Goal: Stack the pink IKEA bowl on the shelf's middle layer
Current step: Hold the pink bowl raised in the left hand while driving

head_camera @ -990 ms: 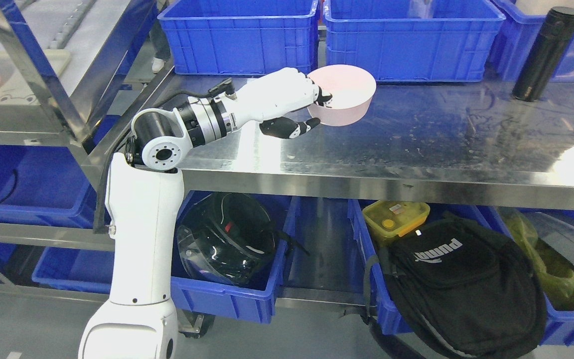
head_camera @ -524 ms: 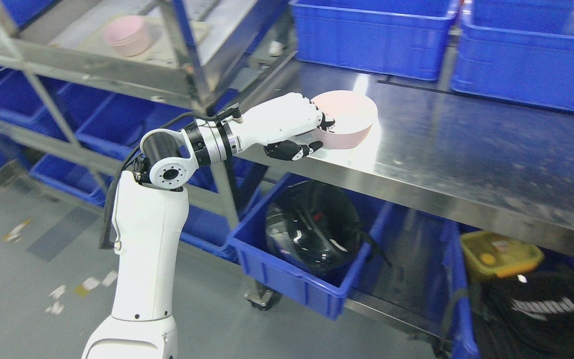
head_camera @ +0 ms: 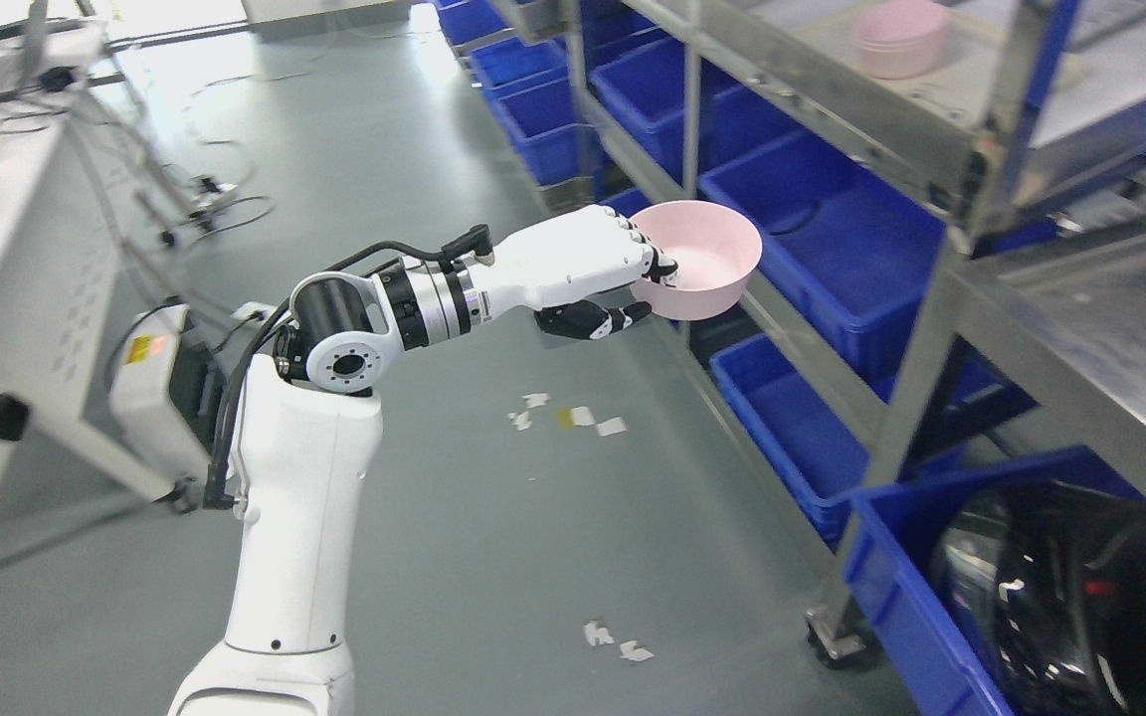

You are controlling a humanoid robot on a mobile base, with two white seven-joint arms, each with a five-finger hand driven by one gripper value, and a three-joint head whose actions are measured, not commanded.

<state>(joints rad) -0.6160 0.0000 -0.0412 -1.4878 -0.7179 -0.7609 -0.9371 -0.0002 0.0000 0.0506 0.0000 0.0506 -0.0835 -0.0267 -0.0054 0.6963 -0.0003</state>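
The left hand (head_camera: 593,273) grips the rim of a pink bowl (head_camera: 704,261), held in the air beside the steel shelf (head_camera: 916,149) where stacked pink bowls (head_camera: 899,37) sit.

The left hand (head_camera: 588,278) holds the bowl (head_camera: 707,261) over open floor (head_camera: 454,497), with free room around it. To its right, the shelf post (head_camera: 941,288) and rails stand in the way. Pink bowls (head_camera: 899,38) sit near the middle shelf's front edge; blue bins (head_camera: 832,229) fill the layers below.
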